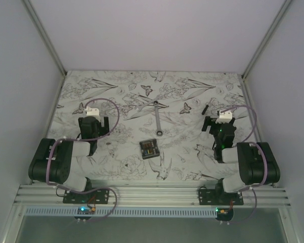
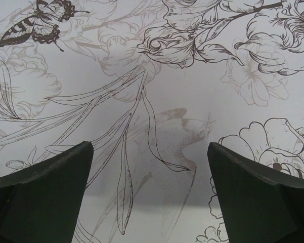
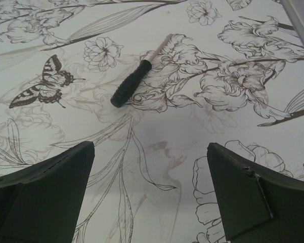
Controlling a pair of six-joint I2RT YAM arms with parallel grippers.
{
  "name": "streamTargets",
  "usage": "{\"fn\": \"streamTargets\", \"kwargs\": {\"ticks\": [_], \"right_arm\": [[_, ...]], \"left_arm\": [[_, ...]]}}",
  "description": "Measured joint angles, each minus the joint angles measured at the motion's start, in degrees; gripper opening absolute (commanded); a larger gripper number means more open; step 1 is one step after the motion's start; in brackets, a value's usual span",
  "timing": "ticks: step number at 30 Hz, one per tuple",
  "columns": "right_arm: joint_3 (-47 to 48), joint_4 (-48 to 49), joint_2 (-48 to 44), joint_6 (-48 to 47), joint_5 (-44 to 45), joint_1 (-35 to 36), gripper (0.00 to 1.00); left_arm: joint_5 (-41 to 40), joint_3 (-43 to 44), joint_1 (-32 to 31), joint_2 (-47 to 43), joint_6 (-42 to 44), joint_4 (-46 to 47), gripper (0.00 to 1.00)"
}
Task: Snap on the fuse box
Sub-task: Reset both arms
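Over the white table printed with grey flowers and butterflies (image 1: 116, 86) hang the left gripper (image 2: 152, 192) and right gripper (image 3: 152, 192), jaws wide apart, holding nothing. A silver metal wrench (image 1: 158, 117) lies mid-table. Near its closer end sits the small black rectangular plastic fuse box (image 1: 148, 149), between the grippers and well apart from both. A thin black-handled stick (image 3: 134, 83) lies ahead of the right gripper.

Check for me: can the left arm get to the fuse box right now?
Probably yes. The fuse box lies in the open mid-table, to the right of the left gripper, whose jaws stand open and empty. Nothing lies between them; the wrench sits farther out.
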Motion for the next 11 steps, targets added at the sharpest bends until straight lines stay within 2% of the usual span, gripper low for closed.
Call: {"fn": "streamTargets", "kwargs": {"ticks": [11], "right_arm": [[0.3, 0.2, 0.0, 0.0, -3.1, -0.4, 0.99]], "left_arm": [[1.3, 0.0, 0.3, 0.0, 0.0, 0.1, 1.0]]}}
